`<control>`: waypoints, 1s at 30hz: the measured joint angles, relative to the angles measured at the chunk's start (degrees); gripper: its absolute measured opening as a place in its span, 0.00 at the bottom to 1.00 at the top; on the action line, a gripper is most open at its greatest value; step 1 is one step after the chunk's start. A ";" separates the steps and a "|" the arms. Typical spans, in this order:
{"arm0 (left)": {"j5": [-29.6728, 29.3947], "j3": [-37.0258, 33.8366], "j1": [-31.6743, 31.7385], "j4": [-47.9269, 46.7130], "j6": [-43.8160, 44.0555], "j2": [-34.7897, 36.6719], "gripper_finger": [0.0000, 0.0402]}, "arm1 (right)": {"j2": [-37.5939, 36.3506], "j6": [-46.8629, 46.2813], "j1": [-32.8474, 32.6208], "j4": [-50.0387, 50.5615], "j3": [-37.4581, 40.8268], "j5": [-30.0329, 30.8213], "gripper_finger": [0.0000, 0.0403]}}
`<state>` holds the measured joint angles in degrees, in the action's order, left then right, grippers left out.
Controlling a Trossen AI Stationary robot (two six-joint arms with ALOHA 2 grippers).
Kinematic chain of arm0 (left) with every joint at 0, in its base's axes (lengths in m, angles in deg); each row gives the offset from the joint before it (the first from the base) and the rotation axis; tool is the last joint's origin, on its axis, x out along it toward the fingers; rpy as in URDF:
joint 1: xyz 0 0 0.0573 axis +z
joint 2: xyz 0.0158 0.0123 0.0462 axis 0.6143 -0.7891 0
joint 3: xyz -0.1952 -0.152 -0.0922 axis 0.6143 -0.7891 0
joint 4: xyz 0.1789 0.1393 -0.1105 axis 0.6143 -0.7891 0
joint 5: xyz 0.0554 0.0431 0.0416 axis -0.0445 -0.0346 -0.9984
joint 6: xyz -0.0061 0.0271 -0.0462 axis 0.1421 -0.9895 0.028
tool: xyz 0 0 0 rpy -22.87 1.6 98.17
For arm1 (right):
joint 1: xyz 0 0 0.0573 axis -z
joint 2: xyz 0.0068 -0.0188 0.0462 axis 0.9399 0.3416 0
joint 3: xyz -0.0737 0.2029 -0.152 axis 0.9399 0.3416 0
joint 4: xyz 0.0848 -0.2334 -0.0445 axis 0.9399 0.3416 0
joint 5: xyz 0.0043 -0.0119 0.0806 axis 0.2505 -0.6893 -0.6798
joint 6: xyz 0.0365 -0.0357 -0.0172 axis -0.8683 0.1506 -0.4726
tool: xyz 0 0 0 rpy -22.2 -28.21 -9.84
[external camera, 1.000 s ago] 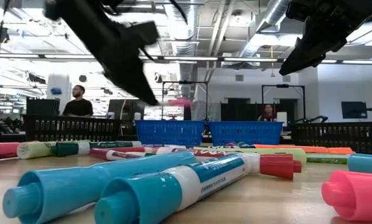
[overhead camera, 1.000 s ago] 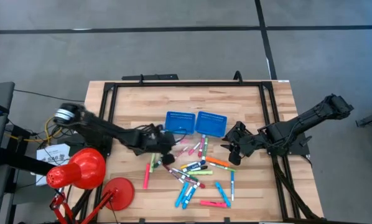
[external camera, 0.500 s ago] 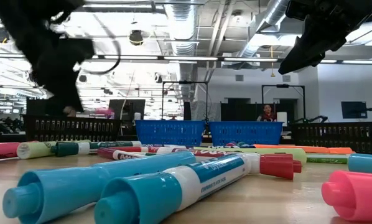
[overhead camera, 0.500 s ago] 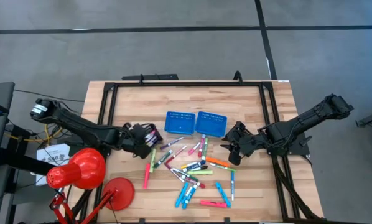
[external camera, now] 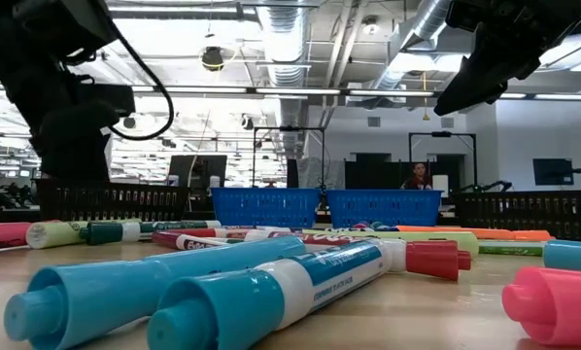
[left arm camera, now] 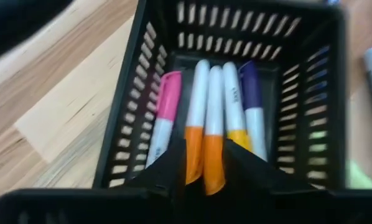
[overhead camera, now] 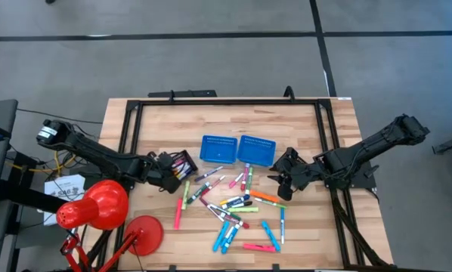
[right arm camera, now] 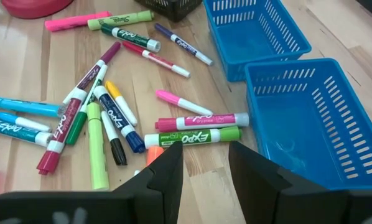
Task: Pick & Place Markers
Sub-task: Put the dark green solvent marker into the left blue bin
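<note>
Many capped markers [overhead camera: 237, 204] in pink, blue, green, orange and red lie scattered on the wooden table in front of two blue baskets [overhead camera: 237, 149]. They also show in the right wrist view [right arm camera: 111, 118] and close up in the low view [external camera: 271, 282]. My left gripper [overhead camera: 168, 168] hangs open over a black perforated tray [overhead camera: 182, 162]. In the tray [left arm camera: 310, 74], a pink, several orange-and-white and a purple marker [left arm camera: 214, 118] lie side by side. My left gripper's fingers [left arm camera: 204, 168] are just above them. My right gripper [overhead camera: 280, 177] hovers open, right of the pile [right arm camera: 206, 155].
A red lamp [overhead camera: 97, 208] and its round base stand at the table's near left corner. A black frame rail [overhead camera: 226, 102] runs around the table. A second black tray [external camera: 524, 209] shows at the right in the low view. A person sits in the room behind.
My left gripper has swung from beside the blue baskets toward the table's left edge and is still moving above the black tray. A pink thing seen at its tips in the low view no longer shows there. The right arm has kept still.
</note>
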<state>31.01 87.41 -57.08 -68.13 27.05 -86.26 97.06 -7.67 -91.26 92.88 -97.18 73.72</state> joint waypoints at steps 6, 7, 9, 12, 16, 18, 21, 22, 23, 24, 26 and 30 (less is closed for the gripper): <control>2.03 4.16 -0.03 3.27 -1.90 0.00 0.24 | 0.00 0.00 0.00 0.00 0.00 0.01 0.29; 2.81 4.85 -0.18 4.10 -3.05 0.00 0.23 | 0.00 0.00 0.00 0.00 0.00 0.01 0.29; 4.32 5.92 -0.68 5.78 -4.60 0.00 0.23 | 0.00 0.00 0.01 0.00 0.00 0.00 0.29; 6.47 6.37 -1.93 9.26 -5.75 0.00 0.23 | 0.00 0.00 0.01 0.00 0.00 -0.01 0.29; 7.23 6.37 -4.47 11.57 -5.79 -1.27 0.23 | 0.00 0.00 0.00 -0.02 0.00 0.01 0.29; 7.23 6.37 -5.55 13.78 -6.24 -3.22 0.23 | 0.00 0.00 0.00 -0.07 0.00 -0.01 0.29; 7.27 6.37 -6.54 19.43 -9.49 -7.30 0.23 | 0.00 0.00 0.02 -0.38 0.00 0.01 0.29; 7.27 6.37 -6.69 22.17 -11.04 -8.87 0.23 | 0.00 0.00 0.02 -0.40 0.00 0.01 0.29; 7.28 6.37 -6.69 25.04 -12.84 -10.31 0.23 | 0.00 0.00 0.00 -0.47 0.00 0.01 0.29; 7.28 6.37 -6.69 27.93 -15.01 -11.67 0.23 | 0.00 0.00 0.00 -0.76 0.00 0.01 0.29; 7.27 6.37 -6.63 33.52 -18.93 -13.99 0.23 | 0.00 0.00 0.00 -1.20 0.00 0.03 0.29; 7.27 6.37 -6.08 40.77 -24.15 -16.77 0.23 | 0.00 0.00 0.01 -1.36 0.00 0.03 0.29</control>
<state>38.28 93.78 -63.16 -27.36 2.90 -103.03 97.06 -7.67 -91.25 91.51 -97.18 73.75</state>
